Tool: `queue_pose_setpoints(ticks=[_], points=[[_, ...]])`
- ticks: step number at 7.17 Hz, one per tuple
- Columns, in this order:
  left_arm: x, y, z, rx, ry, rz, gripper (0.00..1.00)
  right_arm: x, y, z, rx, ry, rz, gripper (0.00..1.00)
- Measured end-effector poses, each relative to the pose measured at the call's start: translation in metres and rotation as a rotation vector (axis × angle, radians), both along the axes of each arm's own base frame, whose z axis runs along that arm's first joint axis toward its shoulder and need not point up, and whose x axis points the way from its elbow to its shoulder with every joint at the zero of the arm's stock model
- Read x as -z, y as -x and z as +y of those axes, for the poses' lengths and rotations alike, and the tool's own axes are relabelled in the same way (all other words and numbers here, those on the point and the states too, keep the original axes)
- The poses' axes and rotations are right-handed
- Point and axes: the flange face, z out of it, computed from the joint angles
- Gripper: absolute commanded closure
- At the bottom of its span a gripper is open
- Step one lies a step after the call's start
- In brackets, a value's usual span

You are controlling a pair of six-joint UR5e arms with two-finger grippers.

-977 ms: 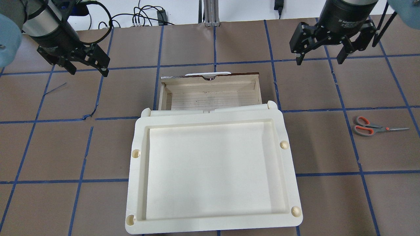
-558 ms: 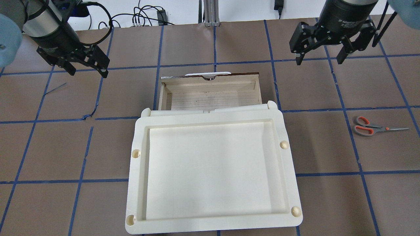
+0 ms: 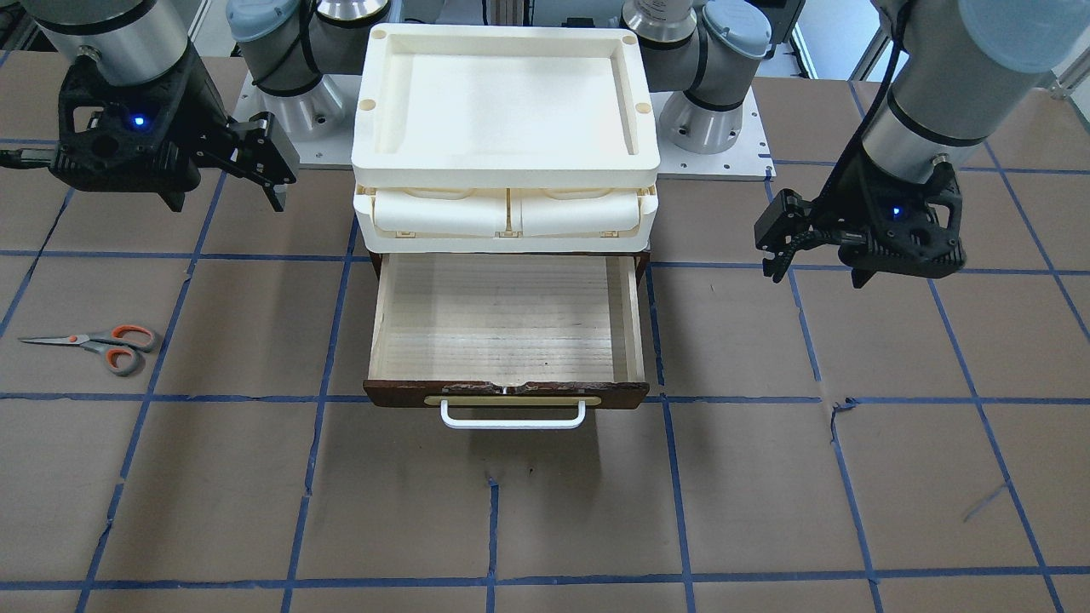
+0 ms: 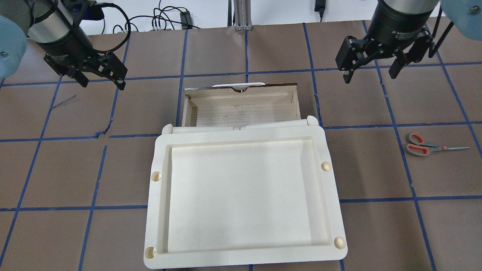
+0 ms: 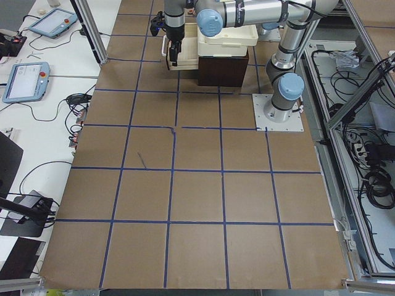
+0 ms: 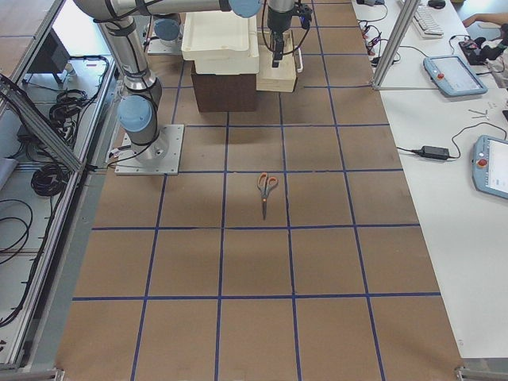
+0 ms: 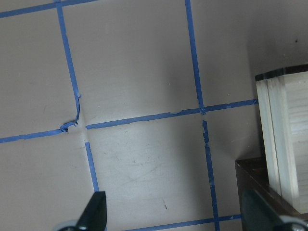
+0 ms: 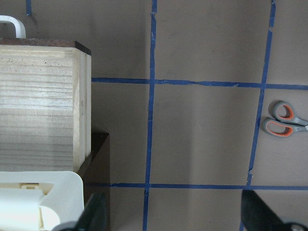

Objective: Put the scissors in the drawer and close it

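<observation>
The scissors (image 4: 425, 146), with orange-and-grey handles and silver blades, lie flat on the table far to the right of the drawer; they also show in the front view (image 3: 102, 343), the right side view (image 6: 267, 189) and the right wrist view (image 8: 284, 120). The wooden drawer (image 4: 241, 109) is pulled open and empty, with its white handle (image 3: 513, 417) on the far side from me. My right gripper (image 4: 369, 77) is open and empty, above the table beyond the drawer's right corner. My left gripper (image 4: 101, 83) is open and empty, beyond the drawer's left side.
A cream plastic tray top (image 4: 241, 259) sits over the cabinet, with two small cream compartments (image 3: 443, 213) under it. Cables (image 4: 165, 19) lie past the table's far edge. Blue tape lines cross the brown table (image 4: 75, 169).
My right gripper has barely moved. The left gripper has barely moved. The scissors and drawer are as before.
</observation>
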Motion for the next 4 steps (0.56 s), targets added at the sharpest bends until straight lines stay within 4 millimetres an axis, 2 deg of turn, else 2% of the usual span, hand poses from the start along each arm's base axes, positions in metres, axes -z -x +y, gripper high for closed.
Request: queue_pose_setpoints(ticks=[1,2,4], points=[[0.001,-0.002,-0.003,-0.004,0.002,-0.001,0.0,0.0,0.017,-0.004,-0.04,-0.002,0.003,0.0],[0.003,-0.004,-0.01,-0.012,0.005,-0.001,0.0,0.001,0.047,-0.009,-0.091,-0.008,-0.001,0.0],[0.01,-0.004,-0.028,-0.018,0.026,0.007,0.0,0.011,0.13,-0.018,-0.289,-0.032,-0.027,0.0]])
